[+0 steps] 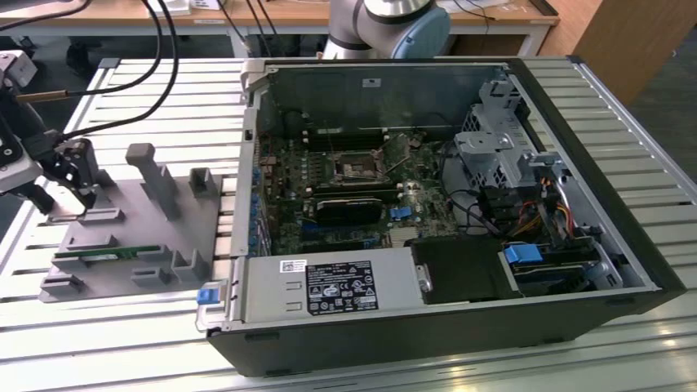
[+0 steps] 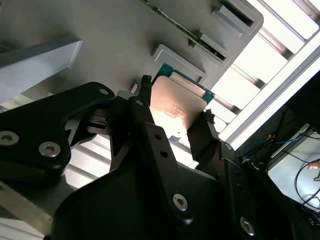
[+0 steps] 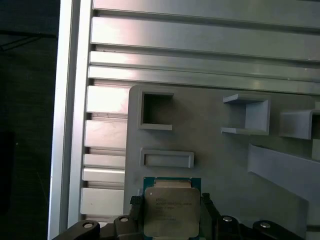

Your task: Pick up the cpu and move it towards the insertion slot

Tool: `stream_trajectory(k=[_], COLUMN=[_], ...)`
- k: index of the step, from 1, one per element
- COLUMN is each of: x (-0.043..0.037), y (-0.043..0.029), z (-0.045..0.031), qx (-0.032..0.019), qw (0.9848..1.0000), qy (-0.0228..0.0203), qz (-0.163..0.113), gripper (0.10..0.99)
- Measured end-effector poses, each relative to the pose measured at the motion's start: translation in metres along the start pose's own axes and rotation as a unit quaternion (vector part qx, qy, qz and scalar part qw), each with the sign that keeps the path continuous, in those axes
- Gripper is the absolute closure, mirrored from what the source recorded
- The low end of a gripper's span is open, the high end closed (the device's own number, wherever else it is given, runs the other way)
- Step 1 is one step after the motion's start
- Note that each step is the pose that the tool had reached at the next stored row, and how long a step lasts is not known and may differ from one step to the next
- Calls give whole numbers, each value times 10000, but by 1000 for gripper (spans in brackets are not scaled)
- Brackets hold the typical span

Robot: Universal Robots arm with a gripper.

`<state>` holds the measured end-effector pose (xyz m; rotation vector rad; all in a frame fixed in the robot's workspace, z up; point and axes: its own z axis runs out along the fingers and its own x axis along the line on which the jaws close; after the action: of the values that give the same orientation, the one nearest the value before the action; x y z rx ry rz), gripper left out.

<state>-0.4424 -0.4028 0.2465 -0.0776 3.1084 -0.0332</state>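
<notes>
Exterior view high; both wrist views near cpu (image 3: 171, 210)

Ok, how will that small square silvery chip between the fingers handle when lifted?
The flat square silver-topped cpu looks rigid, so it probably won't flex. It's thin and small, so likely light. The black fingers of the gripper seem to pinch only its thin edges, and the metal top looks glossy, so it could slip or tilt if jolted.

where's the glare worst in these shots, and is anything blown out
Second wrist view: pinkish glare across the silvery square cpu, and the ribbed aluminium table blows out white. First wrist view: flat, even light. Exterior view: soft light, the black computer case shadowed inside.
</notes>
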Motion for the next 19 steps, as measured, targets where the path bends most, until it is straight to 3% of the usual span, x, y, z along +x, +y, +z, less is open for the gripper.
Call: stream_trajectory(k=[19], x=[-8], y=[-4], z=[-238], qx=[0], qw=[10000], qy=[-1], qz=[0], gripper=[545])
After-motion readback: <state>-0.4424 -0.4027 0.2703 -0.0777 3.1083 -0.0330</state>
